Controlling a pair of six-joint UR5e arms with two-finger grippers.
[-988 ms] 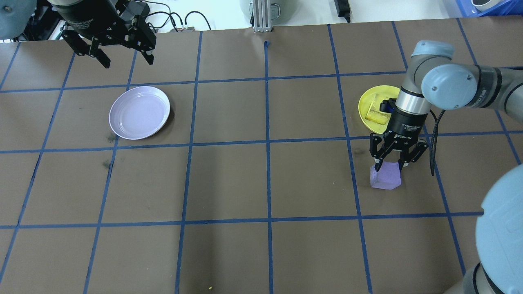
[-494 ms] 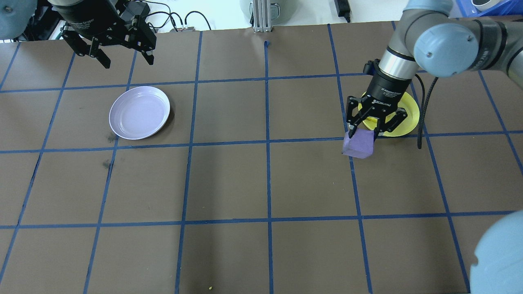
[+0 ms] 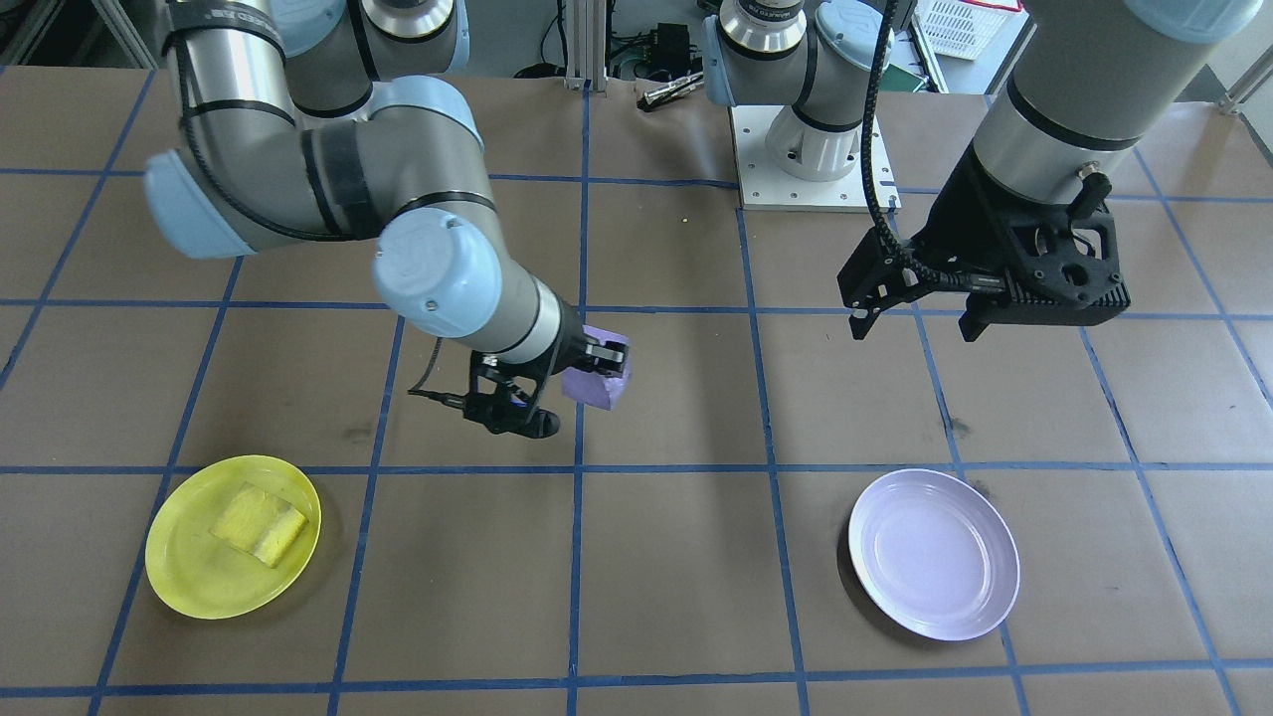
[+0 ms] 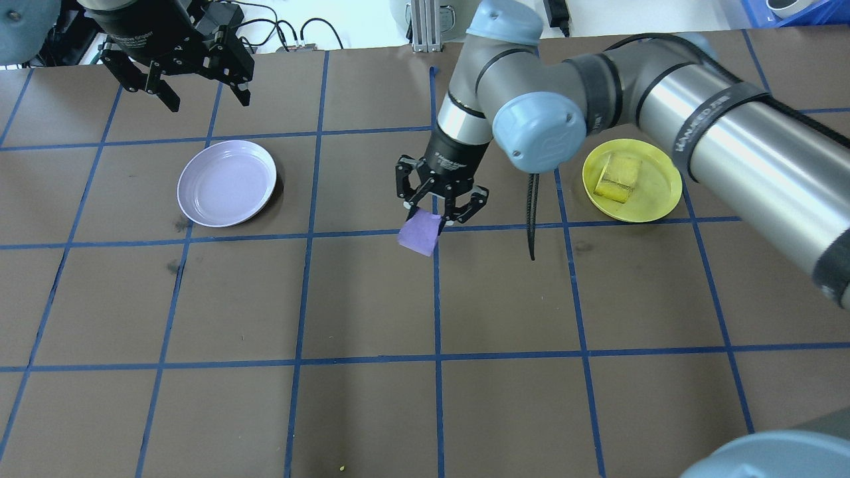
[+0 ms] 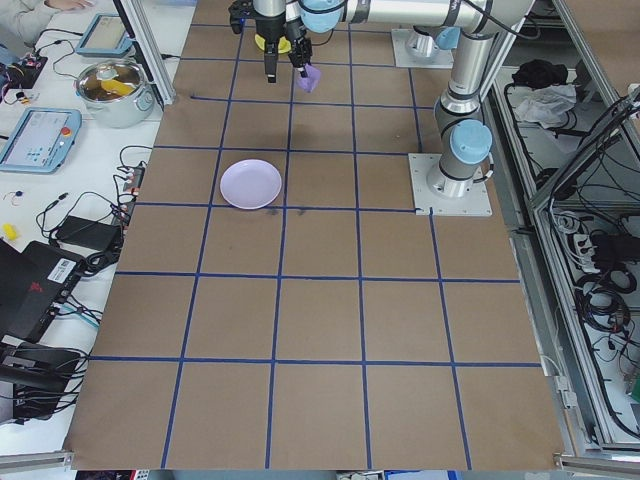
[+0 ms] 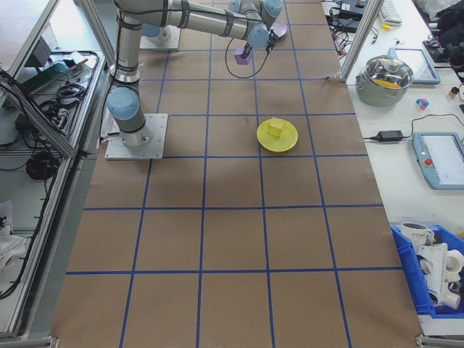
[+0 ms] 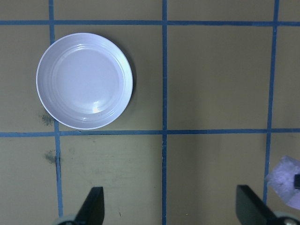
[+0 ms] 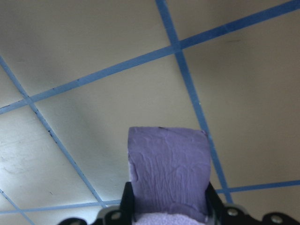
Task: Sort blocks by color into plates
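Jaws of the right gripper point(image 4: 439, 220) pinch the small matte lavender cube point(image 4: 420, 233) in mid-air, well right of the glossy pale lavender plate point(image 4: 226, 182), beside which the left gripper point(image 4: 200, 97) hangs spread and empty.

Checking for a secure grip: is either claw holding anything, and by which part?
The right claw holds the purple block by two opposite side faces near its top. The left claw is open and holds nothing.

A brown table point(image 5: 320, 330) ruled into squares by blue tape lines point(image 4: 435, 299) fills the room — white side benches point(image 6: 406, 123) flank its far edge, carrying a lidded steel pot point(image 6: 384, 78), tablets point(image 6: 441, 159), cables and a blue bin point(image 6: 428, 279).
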